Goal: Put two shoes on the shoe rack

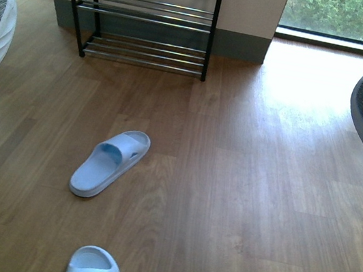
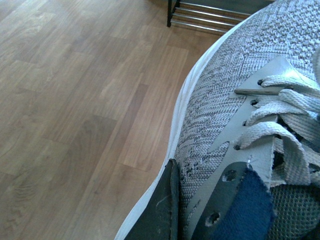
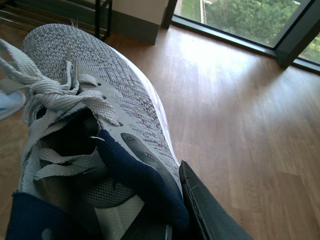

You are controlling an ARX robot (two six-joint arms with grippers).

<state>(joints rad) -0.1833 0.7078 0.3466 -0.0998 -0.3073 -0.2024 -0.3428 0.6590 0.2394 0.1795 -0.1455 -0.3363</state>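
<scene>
- The left gripper [image 2: 192, 222] is closed on the left sneaker [image 2: 225, 100]. One dark finger [image 2: 161, 210] presses on the outside of the shoe.
- The right gripper [image 3: 175, 227] holds the right sneaker [image 3: 100, 75] tight, with a dark finger [image 3: 207, 210] on its outer side.
- Both grey sneakers hang above the wood floor [image 1: 262, 190], one at the left edge and one at the right.
- The shoe rack [image 1: 148, 17] stands far off by the wall, left of the middle.
- A light blue slipper [image 1: 109, 162] lies on the floor, well apart from the rack. A second slipper [image 1: 94, 271] lies nearer.
</scene>
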